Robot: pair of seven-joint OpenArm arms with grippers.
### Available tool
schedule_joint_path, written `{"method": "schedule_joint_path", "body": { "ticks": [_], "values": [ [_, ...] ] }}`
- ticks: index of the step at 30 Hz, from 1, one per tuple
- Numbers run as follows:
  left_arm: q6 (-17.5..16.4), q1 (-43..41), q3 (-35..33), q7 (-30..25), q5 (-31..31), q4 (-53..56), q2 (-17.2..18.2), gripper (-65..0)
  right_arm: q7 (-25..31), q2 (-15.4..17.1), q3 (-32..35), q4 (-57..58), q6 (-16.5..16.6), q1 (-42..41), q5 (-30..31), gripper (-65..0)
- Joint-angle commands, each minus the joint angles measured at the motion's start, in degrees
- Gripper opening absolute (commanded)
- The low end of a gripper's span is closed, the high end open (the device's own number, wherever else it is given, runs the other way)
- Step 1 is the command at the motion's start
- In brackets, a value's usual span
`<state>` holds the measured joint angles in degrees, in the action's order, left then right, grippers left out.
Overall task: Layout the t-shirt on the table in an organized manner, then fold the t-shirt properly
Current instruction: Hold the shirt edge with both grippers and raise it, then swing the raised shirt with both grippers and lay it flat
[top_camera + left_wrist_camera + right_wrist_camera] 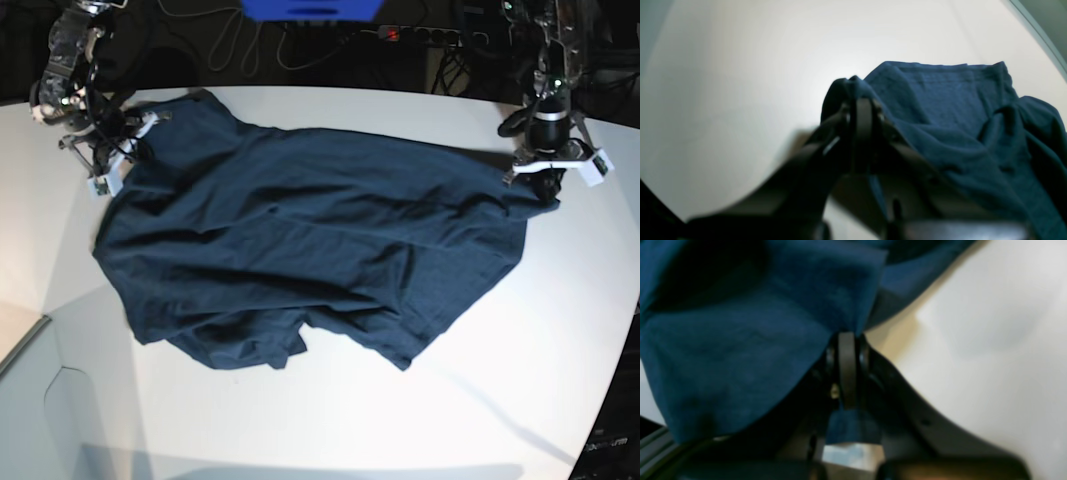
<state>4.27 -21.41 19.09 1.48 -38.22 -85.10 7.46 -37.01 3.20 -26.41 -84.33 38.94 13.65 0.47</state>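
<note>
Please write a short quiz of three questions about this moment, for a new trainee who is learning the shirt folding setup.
1. True or false: both pincers are shut on cloth of the t-shirt.
2. In the base view, which pincer is on the right side of the picture?
A. left pincer
B. right pincer
3. Fill in: the t-shirt lies spread but wrinkled on the white ____.

Key
1. True: the left pincer and the right pincer each pinch a fold of the cloth.
2. A: the left pincer stands at the shirt's right end there.
3. table.

Base view overlooks the table (560, 330); wrist views hug the t-shirt (300, 250).
</note>
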Motion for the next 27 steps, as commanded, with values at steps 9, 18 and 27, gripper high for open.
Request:
{"method": "schedule_joint_path", "body": {
  "ticks": [9, 18, 27],
  "values": [
    [-0.5, 3.3, -0.3, -1.0, 2.0, -1.4, 1.5, -65.0, -1.7, 1.0, 0.3, -15.4, 1.1, -1.8, -0.6, -65.0],
    [-0.4, 21.6, -6.7, 0.2, 13.6, 0.8, 4.2, -65.0, -7.8, 3.8, 2.9, -7.6, 1.1, -25.1, -0.9, -65.0],
    [-0.4, 52.3, -13.0, 7.2, 13.7, 16.7, 5.0, -65.0, -6.6, 8.5, 11.2, 13.3, -1.4, -55.7, -0.8, -65.0]
  ]
}}
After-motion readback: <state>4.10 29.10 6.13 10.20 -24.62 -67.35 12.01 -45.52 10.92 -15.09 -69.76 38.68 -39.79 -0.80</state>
